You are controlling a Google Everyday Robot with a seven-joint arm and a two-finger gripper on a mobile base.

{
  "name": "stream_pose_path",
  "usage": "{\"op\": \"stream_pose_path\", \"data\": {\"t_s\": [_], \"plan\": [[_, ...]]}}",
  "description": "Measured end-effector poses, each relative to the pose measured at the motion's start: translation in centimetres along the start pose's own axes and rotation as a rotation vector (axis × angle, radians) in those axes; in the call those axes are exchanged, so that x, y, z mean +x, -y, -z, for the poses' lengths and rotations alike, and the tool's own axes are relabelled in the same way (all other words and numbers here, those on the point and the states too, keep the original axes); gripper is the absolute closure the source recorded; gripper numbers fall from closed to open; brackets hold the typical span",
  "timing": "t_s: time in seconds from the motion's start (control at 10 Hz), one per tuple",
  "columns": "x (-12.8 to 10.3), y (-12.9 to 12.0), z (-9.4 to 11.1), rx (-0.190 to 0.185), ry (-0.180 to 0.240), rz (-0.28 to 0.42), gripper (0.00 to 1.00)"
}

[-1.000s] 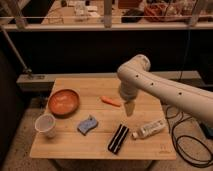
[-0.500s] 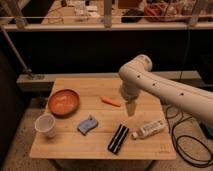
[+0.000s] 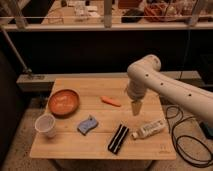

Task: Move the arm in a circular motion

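the pale wooden table (image 3: 90, 92) stood on a speckled floor in a dim room, with a low ledge (image 3: 50, 77) behind it and, higher up, a metal railing (image 3: 107, 25) fronting a cluttered shelf. on the boards lay an orange bowl (image 3: 63, 101) near the far left corner, a white cup (image 3: 46, 125) in front of it by the left edge, a blue sponge (image 3: 88, 125) just to the right of the cup, a carrot (image 3: 111, 101) near the middle, a flat black object (image 3: 118, 138) toward the near edge, and a white bottle (image 3: 148, 129) on its side just beside that. a dark cable (image 3: 187, 135) looped over the floor to the right of the table. the arm (image 3: 160, 85) reached in from the right, bent at a rounded joint above the table, and turned down so that the gripper (image 3: 136, 107) pointed at the boards between the carrot and the bottle, touching neither; it carried nothing i could see, and whether it was open or closed i could not tell. compared with half a second before, the bent joint and the tan tip had drifted a little to the right, away from the carrot, while everything on the table lay where it had been
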Motion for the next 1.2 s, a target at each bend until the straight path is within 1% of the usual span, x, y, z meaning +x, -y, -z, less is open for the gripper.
{"op": "stream_pose_path", "data": {"t_s": [0.1,0.2,0.3,0.4,0.6,0.8,0.9,1.1,1.2], "plan": [[1.6,-0.5,0.2,0.005,0.017,-0.032,0.2],[2.4,-1.2,0.3,0.005,0.027,-0.05,0.2],[2.5,-1.8,0.4,0.001,0.033,-0.05,0.2],[2.2,-2.4,0.4,-0.005,0.028,-0.038,0.2],[-0.4,-4.2,0.8,-0.027,0.002,0.003,0.2],[-3.3,-5.7,1.3,-0.05,-0.009,0.049,0.2],[-4.7,-6.3,1.5,-0.066,-0.005,0.072,0.2],[-7.5,-6.8,1.6,-0.089,0.025,0.116,0.2],[-8.6,-6.8,1.6,-0.09,0.041,0.139,0.2]]}}
